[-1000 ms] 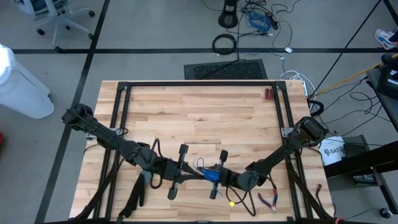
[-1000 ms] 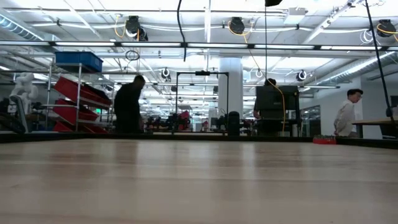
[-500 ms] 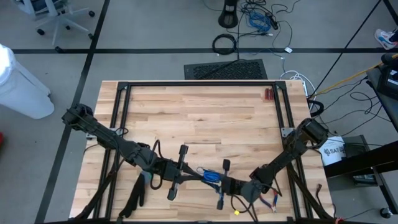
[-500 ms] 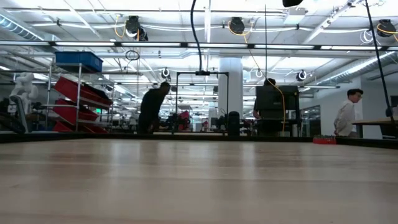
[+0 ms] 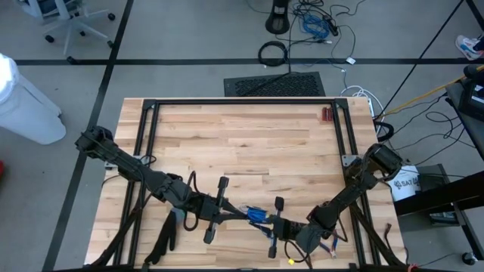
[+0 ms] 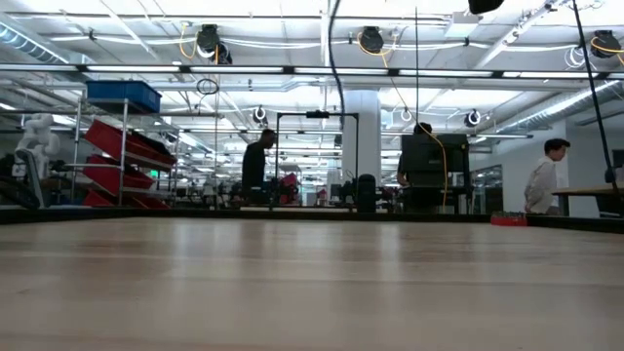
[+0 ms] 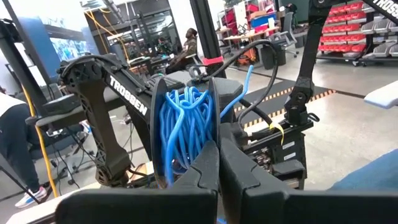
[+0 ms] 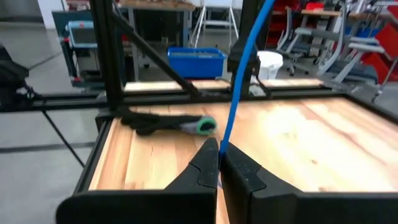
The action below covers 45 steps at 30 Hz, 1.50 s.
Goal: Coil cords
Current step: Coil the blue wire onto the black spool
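A bright blue cord (image 5: 255,216) hangs between my two grippers above the near middle of the wooden table (image 5: 242,143). Most of it is wound on a black spool at my left gripper (image 5: 243,214) (image 7: 219,152), which is shut and holds the spool. A single strand (image 8: 239,81) runs from the spool to my right gripper (image 5: 262,224) (image 8: 219,152), which is shut on it and faces the left one from close by. The low view shows neither gripper nor the cord. My left gripper holds the spool with its two fingers. Its fingers lie level, coming from the table's left. The spool stands up above the fingers, clear of the table. My right gripper pinches one strand of the cord (image 8: 224,144) between its fingertips. The fingers come nearly level from the table's right. The strand rises out of the fingers in a straight line, clear of the table.
A black frame (image 5: 147,128) borders the table. A black glove with a grey and green cuff (image 8: 168,123) lies near the left rail, a small red object (image 5: 327,115) at the far right, and small coloured bits (image 5: 327,243) near the right arm. A black cable (image 6: 336,49) hangs in the low view.
My right gripper has gone toward the table's near edge and a little to the right, turning at the wrist, with the strand in its fingers. The spool at my left gripper has stayed put. The hanging black cable in the low view has swung right.
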### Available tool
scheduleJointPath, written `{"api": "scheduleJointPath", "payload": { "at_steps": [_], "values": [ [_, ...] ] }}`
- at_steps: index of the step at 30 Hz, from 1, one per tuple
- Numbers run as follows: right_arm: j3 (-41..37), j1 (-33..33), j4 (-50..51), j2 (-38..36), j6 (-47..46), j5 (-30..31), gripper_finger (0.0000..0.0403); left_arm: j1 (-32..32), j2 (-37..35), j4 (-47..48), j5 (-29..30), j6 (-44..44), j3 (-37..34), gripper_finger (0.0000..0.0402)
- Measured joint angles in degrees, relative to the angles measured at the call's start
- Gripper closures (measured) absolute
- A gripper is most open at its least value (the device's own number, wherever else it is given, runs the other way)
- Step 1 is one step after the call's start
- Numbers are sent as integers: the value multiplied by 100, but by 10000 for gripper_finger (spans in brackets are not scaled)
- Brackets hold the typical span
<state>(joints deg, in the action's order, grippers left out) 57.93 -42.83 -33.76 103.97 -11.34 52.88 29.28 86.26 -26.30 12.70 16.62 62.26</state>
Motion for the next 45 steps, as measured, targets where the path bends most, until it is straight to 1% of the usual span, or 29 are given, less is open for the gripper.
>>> {"api": "scheduleJointPath", "payload": {
  "at_steps": [3, 9, 14, 18, 23, 26, 31, 35, 39, 42, 45],
  "values": [
    [0, -64, 450, -116, -309, 1, 403, 0, -2, 102, 1, -61, 0, 401],
    [2, -192, 1303, -421, -849, -27, 403, 9, -93, 605, 120, -273, 0, 401],
    [2, -365, 2568, -843, -1376, -81, 403, 48, -149, 854, 134, -416, 0, 401],
    [2, -495, 3337, -1279, -1698, -535, 403, 51, -149, 1105, 134, -434, 0, 401],
    [2, -668, 3899, -1681, -1807, -931, 403, 48, -149, 1354, 261, -678, 0, 401],
    [2, -764, 4213, -1901, -1879, -1038, 403, 48, -149, 1426, 305, -734, 0, 401],
    [2, -776, 4648, -2268, -2062, -1417, 403, 46, -149, 1585, 312, -889, 0, 401],
    [53, -743, 4967, -2544, -1963, -1704, 403, 46, -149, 1818, 316, -1084, 0, 401],
    [467, -666, 5760, -2689, -1756, -1696, 403, 42, -149, 2101, 314, -1334, 0, 401],
    [883, -523, 6228, -2689, -1253, -1683, 403, 25, -149, 2016, 142, -1338, 0, 401],
    [1142, -263, 6220, -2688, -617, -1684, 403, 26, -149, 1893, 39, -1339, 0, 401]
  ]
}}
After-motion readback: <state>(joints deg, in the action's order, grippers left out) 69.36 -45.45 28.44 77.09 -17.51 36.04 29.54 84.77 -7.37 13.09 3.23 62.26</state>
